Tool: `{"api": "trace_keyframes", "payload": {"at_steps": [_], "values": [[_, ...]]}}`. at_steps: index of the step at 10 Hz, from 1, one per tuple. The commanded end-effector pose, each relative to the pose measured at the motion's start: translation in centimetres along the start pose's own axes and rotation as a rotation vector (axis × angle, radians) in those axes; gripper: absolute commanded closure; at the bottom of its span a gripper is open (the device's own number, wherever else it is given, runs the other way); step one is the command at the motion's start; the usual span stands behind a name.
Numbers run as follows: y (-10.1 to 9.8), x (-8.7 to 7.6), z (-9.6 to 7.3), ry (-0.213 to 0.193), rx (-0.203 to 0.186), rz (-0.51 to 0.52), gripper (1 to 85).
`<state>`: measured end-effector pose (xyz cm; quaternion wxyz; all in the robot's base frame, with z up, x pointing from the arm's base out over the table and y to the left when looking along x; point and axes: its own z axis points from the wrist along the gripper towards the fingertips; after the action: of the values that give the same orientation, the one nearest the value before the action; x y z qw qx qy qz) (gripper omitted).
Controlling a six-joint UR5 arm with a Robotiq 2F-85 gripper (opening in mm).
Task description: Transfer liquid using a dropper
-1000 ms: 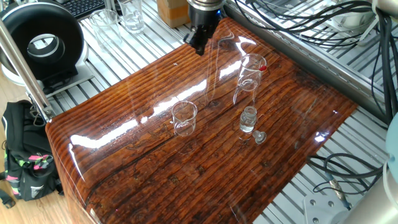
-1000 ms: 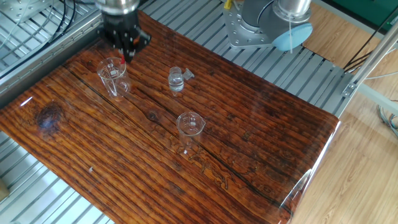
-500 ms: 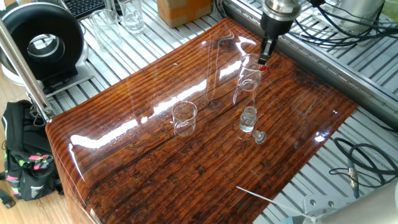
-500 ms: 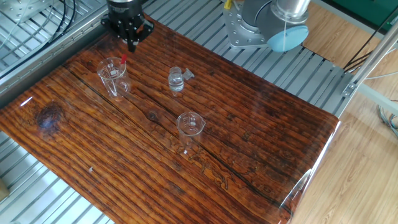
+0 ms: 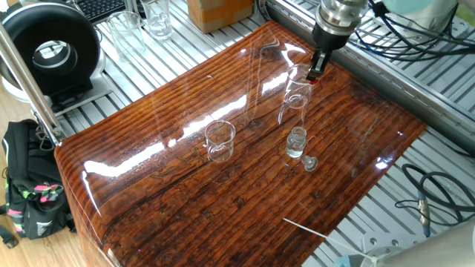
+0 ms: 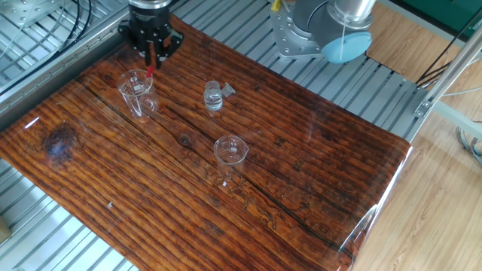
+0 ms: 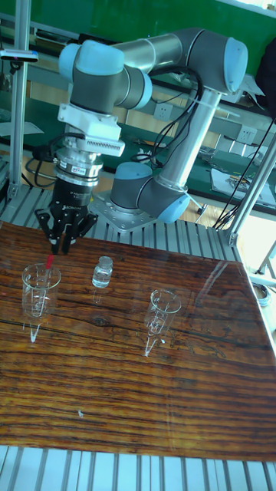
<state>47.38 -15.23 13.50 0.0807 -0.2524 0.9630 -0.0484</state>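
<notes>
pincer [image 7: 60, 244] now lower over tilted dropper [image 7: 47, 264], bulb up.

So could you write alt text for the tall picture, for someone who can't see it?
A robot arm's gripper hangs open just above the red bulb of a dropper standing in a glass vessel on a wooden table. A small bottle and another glass vessel stand further right.
</notes>
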Motion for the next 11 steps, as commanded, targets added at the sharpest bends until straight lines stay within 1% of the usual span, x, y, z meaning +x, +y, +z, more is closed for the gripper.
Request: {"api": "trace_keyframes", "payload": {"at_steps": [1,2,3,4,6,7,8,9,11], "values": [[-2.3,-0.5,0.6,-0.046,0.094,-0.015,59.0],[-1.7,-0.5,0.6,-0.051,0.073,-0.013,58.0],[-0.9,-0.6,0.8,-0.059,0.045,-0.020,54.0],[-0.9,-0.5,0.9,-0.058,0.044,-0.026,52.0],[-1.4,-0.3,1.1,-0.050,0.067,-0.041,51.7],[-1.4,0.0,1.1,-0.040,0.065,-0.049,51.7],[-1.5,0.5,1.1,-0.030,0.074,-0.053,51.7],[-1.1,0.6,1.1,-0.027,0.057,-0.048,51.3],[-0.8,0.5,1.4,-0.032,0.049,-0.045,51.3]]}}
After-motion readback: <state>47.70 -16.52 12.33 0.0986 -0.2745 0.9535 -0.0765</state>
